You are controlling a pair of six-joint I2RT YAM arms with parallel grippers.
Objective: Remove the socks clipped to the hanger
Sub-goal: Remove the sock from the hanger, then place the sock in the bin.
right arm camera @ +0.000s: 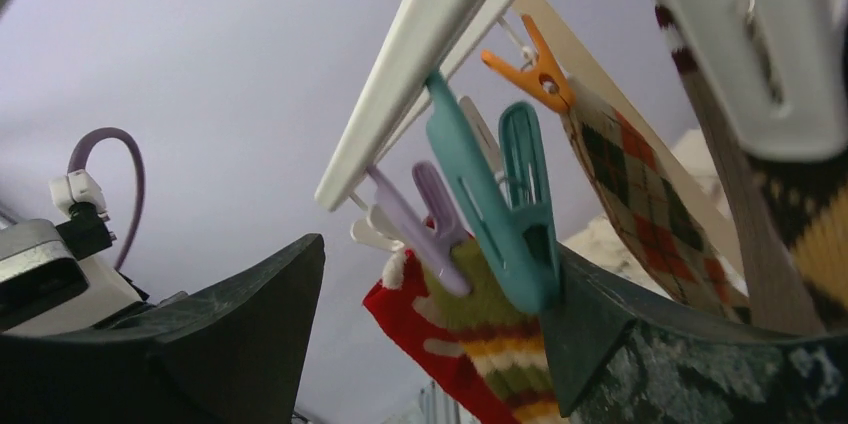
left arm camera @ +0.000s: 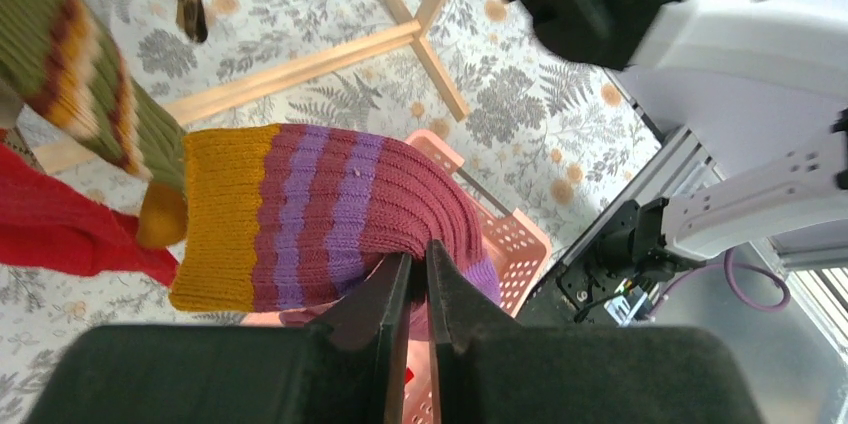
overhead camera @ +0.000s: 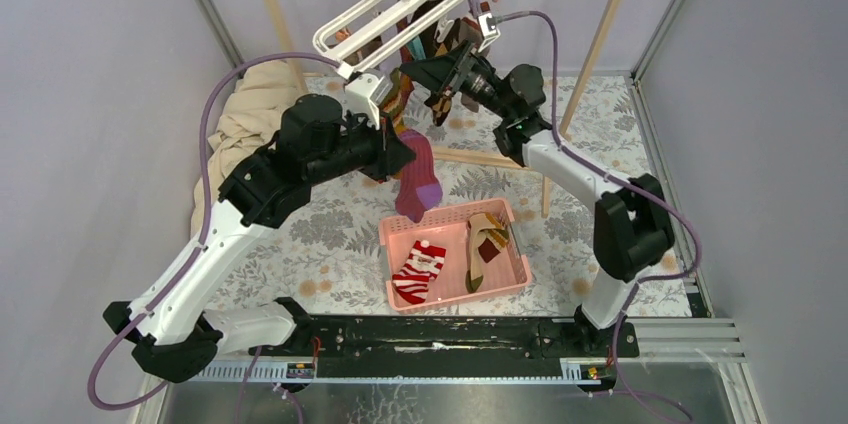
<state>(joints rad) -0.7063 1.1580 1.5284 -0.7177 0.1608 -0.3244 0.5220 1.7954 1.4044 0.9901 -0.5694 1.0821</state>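
Hanger point(overhead camera: 372, 19) with clipped socks point(overhead camera: 402, 96) — far side
Striped sock point(left arm camera: 320, 204) is pinched by left claw point(left arm camera: 418, 274); right claw point(right arm camera: 440, 254) is spread — teal clip point(right arm camera: 500, 204) between.

You're in a robot lab cell, grey panel walls point(overhead camera: 90, 64), aluminium corner posts point(overhead camera: 205, 4), arms point(overhead camera: 230, 234) bolted to a black rail point(overhead camera: 440, 334).

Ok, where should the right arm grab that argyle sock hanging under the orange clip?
Likely just below the orange clip. The argyle sock hangs flat from it, so come up from underneath with the jaws straddling the fabric's flat faces, staying clear of the teal clip.
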